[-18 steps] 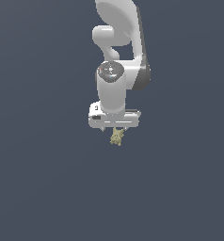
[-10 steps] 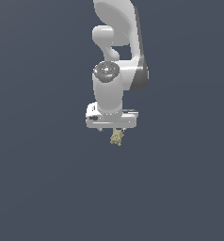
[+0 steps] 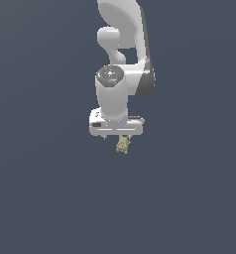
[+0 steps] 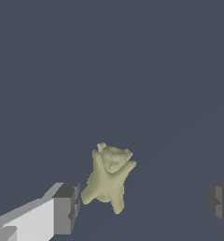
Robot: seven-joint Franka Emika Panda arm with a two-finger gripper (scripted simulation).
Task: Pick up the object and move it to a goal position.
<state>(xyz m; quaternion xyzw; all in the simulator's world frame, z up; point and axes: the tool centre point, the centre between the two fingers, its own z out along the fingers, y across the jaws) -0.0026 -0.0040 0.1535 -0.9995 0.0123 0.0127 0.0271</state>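
End effector (image 3: 121, 137) spread wide, the object (image 4: 108, 177) between its fingers ungrasped; pickup and transfer remain outstanding.

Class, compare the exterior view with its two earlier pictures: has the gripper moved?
Yes, slightly. The gripper has drifted towards the exterior view's left, judged against the picture's frame; no fixed thing shows. The object sits just below it.

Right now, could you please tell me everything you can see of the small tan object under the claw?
The object is a tiny, pale tan-yellow lump, matte, with several stubby knobs sticking out, somewhat like a small figure with limbs. In the wrist view it lies between the two fingers of the open claw, nearer one finger but with a visible gap to both. In the exterior view it sits just below the claw, much smaller than it. Whether it rests on the dark grey surface cannot be told.
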